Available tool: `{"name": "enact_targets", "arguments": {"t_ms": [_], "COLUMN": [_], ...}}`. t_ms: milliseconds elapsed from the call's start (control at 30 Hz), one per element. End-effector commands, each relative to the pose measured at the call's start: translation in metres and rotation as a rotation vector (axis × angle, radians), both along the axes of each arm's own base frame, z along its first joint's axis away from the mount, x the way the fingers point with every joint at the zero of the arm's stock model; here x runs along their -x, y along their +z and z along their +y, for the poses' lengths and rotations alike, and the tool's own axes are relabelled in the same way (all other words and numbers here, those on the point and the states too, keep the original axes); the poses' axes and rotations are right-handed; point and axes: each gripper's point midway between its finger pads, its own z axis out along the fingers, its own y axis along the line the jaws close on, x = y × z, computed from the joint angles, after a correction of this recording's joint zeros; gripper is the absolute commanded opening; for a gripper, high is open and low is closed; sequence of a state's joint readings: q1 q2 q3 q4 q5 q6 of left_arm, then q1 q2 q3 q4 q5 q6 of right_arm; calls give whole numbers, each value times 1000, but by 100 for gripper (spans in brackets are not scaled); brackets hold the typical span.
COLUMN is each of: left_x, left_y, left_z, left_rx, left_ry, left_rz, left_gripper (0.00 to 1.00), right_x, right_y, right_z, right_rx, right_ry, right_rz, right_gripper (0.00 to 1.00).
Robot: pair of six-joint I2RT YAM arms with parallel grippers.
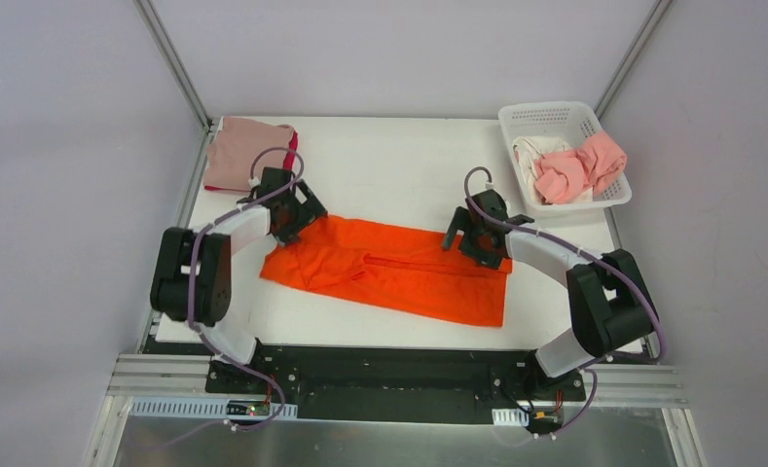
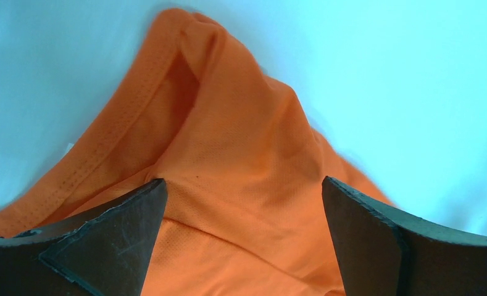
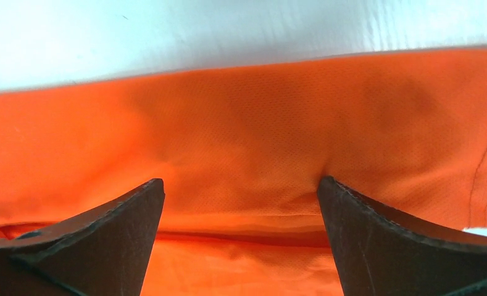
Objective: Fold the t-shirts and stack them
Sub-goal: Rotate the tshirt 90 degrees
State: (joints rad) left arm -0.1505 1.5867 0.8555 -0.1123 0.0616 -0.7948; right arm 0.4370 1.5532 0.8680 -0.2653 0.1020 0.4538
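The bright orange t-shirt (image 1: 389, 272) lies folded into a long band across the middle of the white table (image 1: 389, 165). My left gripper (image 1: 292, 222) is open over the shirt's far left corner, jaws wide either side of a raised fold of orange cloth (image 2: 241, 166). My right gripper (image 1: 474, 243) is open over the shirt's far right edge, jaws pressed down on the cloth (image 3: 241, 154) astride a fold line. A folded dusty pink shirt (image 1: 243, 151) lies on a crimson one (image 1: 290, 146) at the far left corner. A salmon pink shirt (image 1: 579, 165) and a white shirt (image 1: 529, 156) lie in the basket.
The white lattice basket (image 1: 555, 119) stands at the far right corner. Metal frame posts rise at the back corners. The table's near edge meets a black mounting rail (image 1: 389, 365) holding both arm bases.
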Motion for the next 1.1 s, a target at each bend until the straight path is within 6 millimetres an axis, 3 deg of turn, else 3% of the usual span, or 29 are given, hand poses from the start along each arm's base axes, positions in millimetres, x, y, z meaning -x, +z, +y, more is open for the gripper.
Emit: {"name": "enact_targets", "arguments": {"t_ms": [0,67,167,200,333,467,600,700,800,967,1067], "left_x": [-46,-83,-137,-147,-210,-249,-262,-269,-278,-287,-281], "left_y": [-36,-38,-40,-52,-35,-32,-40,-38,-22,34,83], "left_z": [-16,-37,-70,-79,-131,-200,-249,-255,-247,-246,-251], "left_rx": [25,109,212,226,287,387,443,476,446,454,474], "left_ry": [-84,-126,-163,-166,-233,-304,-321,-264,-236,-259,-328], "left_rz": [78,71,48,68,-16,-107,-176,-211,-263,-356,-418], "left_gripper": [99,99,99,99,99,99,99,99,99,99,99], "right_x": [35,53,92,103,141,179,197,184,167,155,150], "right_y": [0,0,-2,-1,6,25,31,34,39,71,86], "right_z": [-18,-14,8,17,57,113,151,167,171,179,167], "right_rx": [22,-9,-105,-139,-279,-440,-419,-381,-337,-362,-328], "right_ry": [-84,-82,-5,25,152,433,616,613,579,616,608], "right_rz": [93,135,204,213,232,255,258,217,166,56,-7], "right_gripper": [99,99,100,100,100,100,100,100,100,100,100]}}
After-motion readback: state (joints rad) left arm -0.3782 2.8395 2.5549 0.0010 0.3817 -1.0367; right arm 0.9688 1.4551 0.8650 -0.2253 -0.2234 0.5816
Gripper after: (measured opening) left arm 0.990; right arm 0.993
